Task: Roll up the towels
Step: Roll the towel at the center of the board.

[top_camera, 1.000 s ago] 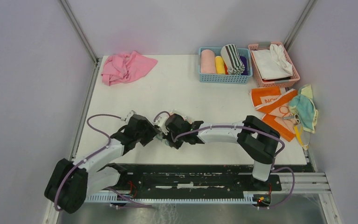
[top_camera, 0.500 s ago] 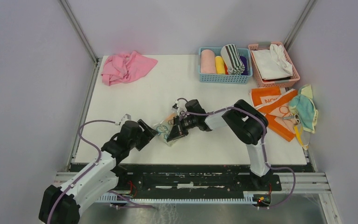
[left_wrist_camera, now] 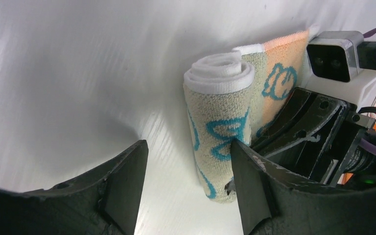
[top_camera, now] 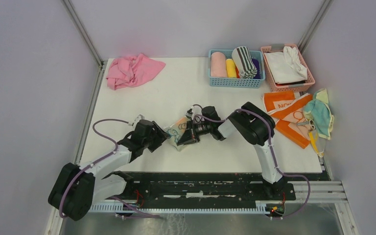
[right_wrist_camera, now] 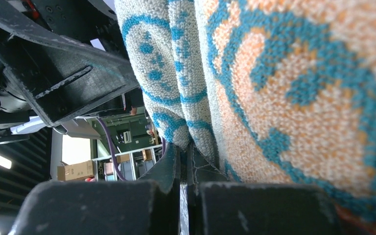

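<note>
Your small pale terry towel with teal bunny prints [left_wrist_camera: 220, 122] is light, soft and floppy, so the roll will likely loosen if freed; take it across its thick middle, not the loose flap. It lies just ahead of your released left claw [left_wrist_camera: 186, 166], beside its right-hand jaw. Your right claw [right_wrist_camera: 185, 161] is clenched on a thin layer of it. The left wrist view shows the coiled end; the right shows only weave
</note>
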`<state>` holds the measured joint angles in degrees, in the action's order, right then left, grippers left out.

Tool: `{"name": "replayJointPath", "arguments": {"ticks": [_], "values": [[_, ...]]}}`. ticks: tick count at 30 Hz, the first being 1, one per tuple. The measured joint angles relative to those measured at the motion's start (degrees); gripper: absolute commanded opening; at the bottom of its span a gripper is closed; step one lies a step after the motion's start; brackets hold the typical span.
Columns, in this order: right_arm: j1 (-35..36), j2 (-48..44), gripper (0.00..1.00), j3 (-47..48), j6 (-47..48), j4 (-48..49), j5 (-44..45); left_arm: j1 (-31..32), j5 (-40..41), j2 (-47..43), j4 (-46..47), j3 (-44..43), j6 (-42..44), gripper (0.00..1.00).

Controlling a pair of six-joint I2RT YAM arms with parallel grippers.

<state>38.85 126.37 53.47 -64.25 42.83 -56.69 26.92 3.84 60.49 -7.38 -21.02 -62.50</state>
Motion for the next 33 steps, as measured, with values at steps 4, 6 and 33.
{"name": "replayJointPath", "arguments": {"ticks": [4,6,33], "values": [[-0.31,-0.02,0.07,0.17,1.75,-1.38,0.02,-0.17,-0.35,5.46,3.63,-1.20,1.09,0.61],[-0.35,-0.57,0.14,0.68,3.87,-4.31,0.24,-0.17,-0.98,8.11,5.44,-2.16,1.66,0.57],[24.35,-32.15,0.59,5.88,53.31,-54.05,64.78,0.22,-3.82,19.37,15.76,-5.53,1.77,0.47]]}}
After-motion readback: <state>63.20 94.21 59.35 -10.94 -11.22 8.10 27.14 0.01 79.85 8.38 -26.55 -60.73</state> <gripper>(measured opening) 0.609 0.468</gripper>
